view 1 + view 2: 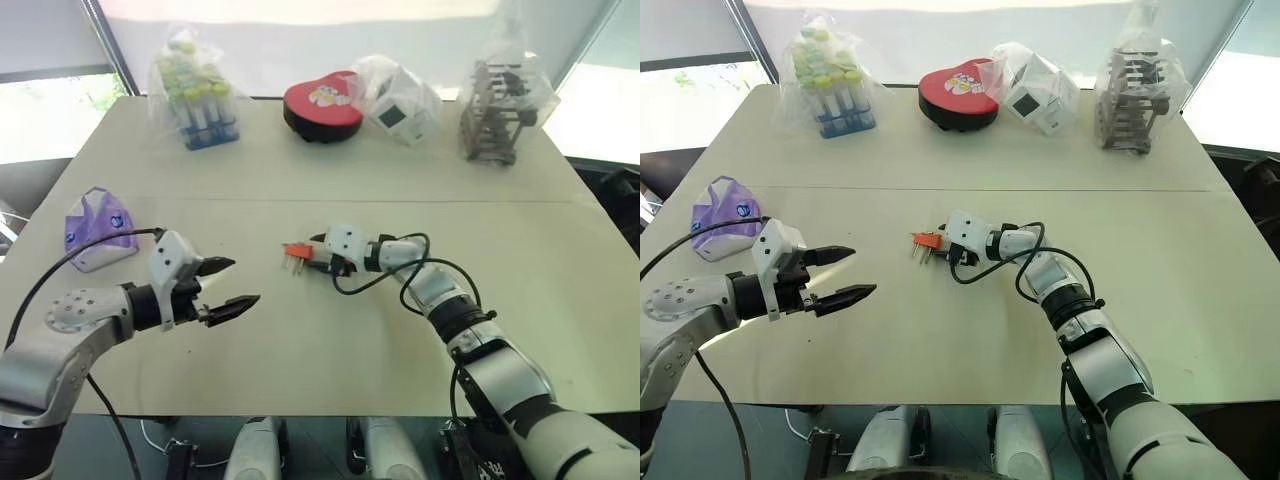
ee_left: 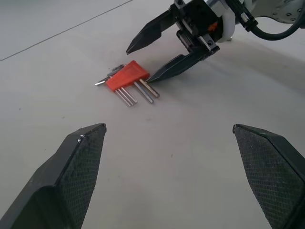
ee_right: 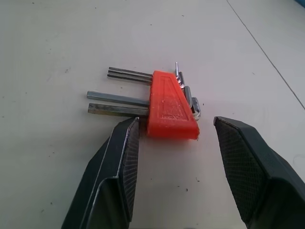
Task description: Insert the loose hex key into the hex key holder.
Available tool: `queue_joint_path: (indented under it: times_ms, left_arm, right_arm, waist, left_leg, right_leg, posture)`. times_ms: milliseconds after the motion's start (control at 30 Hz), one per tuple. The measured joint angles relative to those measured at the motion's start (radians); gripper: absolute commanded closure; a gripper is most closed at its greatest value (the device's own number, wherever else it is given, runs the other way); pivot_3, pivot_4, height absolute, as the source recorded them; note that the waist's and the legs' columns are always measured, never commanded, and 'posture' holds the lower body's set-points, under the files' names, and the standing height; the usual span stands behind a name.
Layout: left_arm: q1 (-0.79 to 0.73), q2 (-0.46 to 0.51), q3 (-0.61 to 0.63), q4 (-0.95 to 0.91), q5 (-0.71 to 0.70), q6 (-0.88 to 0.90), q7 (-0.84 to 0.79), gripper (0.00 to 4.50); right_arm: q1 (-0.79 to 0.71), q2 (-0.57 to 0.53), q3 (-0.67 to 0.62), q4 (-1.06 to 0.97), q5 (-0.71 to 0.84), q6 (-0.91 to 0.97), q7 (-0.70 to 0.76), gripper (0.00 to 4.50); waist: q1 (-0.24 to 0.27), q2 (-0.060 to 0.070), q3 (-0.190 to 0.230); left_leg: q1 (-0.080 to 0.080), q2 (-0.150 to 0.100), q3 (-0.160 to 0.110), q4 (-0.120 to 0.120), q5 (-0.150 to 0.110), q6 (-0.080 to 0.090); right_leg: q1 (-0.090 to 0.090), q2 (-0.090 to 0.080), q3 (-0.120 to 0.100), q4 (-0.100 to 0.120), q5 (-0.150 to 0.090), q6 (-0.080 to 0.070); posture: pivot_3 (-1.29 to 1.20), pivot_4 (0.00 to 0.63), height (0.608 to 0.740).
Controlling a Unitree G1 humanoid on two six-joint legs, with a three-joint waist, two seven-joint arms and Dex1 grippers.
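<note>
The hex key holder is a small orange-red block lying flat mid-table, with several thin metal keys sticking out of it. Every key I see sits in the block, so the loose hex key is out of view as a separate piece. My right gripper is open and low over the table, its fingertips on either side of the holder's near end. One of its fingers lies beside the long keys where they enter the block. My left gripper hovers open and empty to the holder's left, pointing at it.
Along the far edge stand a bagged rack of tubes, a red heart-shaped box, a bagged white box and a bagged dark rack. A purple bag lies at the left edge.
</note>
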Motion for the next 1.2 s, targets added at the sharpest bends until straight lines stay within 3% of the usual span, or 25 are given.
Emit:
queue_joint_path:
  times_ms: [200, 367, 600, 800, 1033, 1200]
  left_arm:
    - [0.014, -0.002, 0.0, -0.002, 0.02, -0.02, 0.01, 0.06]
    - [0.029, -0.011, 0.002, -0.005, 0.027, -0.028, 0.03, 0.0]
    - [-0.032, -0.064, 0.058, 0.004, -0.066, 0.024, 0.077, 0.0]
    - [-0.258, -0.076, 0.089, 0.128, -0.171, 0.102, 0.097, 0.0]
    - [-0.434, -0.171, -0.029, 0.235, -0.207, 0.141, 0.041, 0.0]
    - [-0.535, -0.218, -0.047, 0.295, -0.262, 0.197, 0.018, 0.0]
  right_arm:
    - [-0.065, 0.036, -0.015, 0.111, 0.0, 0.025, 0.051, 1.94]
    - [-0.098, 0.065, -0.019, 0.184, -0.001, -0.007, 0.056, 3.48]
    - [-0.095, 0.063, -0.027, 0.195, -0.009, -0.043, 0.041, 3.47]
    - [0.056, -0.087, -0.034, -0.076, -0.094, -0.235, -0.096, 3.47]
    - [0.133, -0.245, -0.095, -0.495, -0.207, -0.446, -0.245, 3.47]
    - [0.134, -0.308, -0.105, -0.595, -0.291, -0.543, -0.308, 3.47]
  waist:
    - [-0.007, 0.0, 0.0]
    - [-0.021, 0.0, 0.0]
    - [-0.02, 0.0, -0.001]
    - [0.003, 0.002, 0.001]
    - [0.003, 0.001, 0.002]
    - [0.004, 0.001, 0.002]
  left_leg:
    - [0.007, 0.001, 0.0, -0.002, 0.0, 0.0]
    - [0.007, 0.001, 0.0, -0.002, 0.0, 0.0]
    - [0.007, 0.001, -0.001, -0.002, 0.0, 0.0]
    - [0.005, -0.001, 0.0, -0.002, 0.0, 0.0]
    - [0.005, -0.001, 0.001, -0.002, 0.001, -0.002]
    - [0.005, 0.0, 0.001, -0.002, 0.001, -0.003]
  right_leg:
    - [0.005, 0.0, 0.0, 0.0, 0.0, -0.001]
    - [0.005, 0.0, 0.0, 0.0, 0.0, 0.0]
    - [0.006, 0.0, 0.0, 0.001, 0.0, 0.0]
    - [0.004, -0.002, 0.001, -0.001, 0.0, 0.001]
    - [0.004, 0.0, 0.0, -0.001, 0.0, 0.001]
    - [0.004, 0.0, 0.0, -0.001, 0.0, 0.001]
  posture:
    - [0.0, 0.15, 0.74]
    - [0.0, 0.15, 0.74]
    - [0.0, 0.15, 0.74]
    - [0.0, 0.15, 0.74]
    - [0.0, 0.15, 0.74]
    - [0.0, 0.15, 0.74]
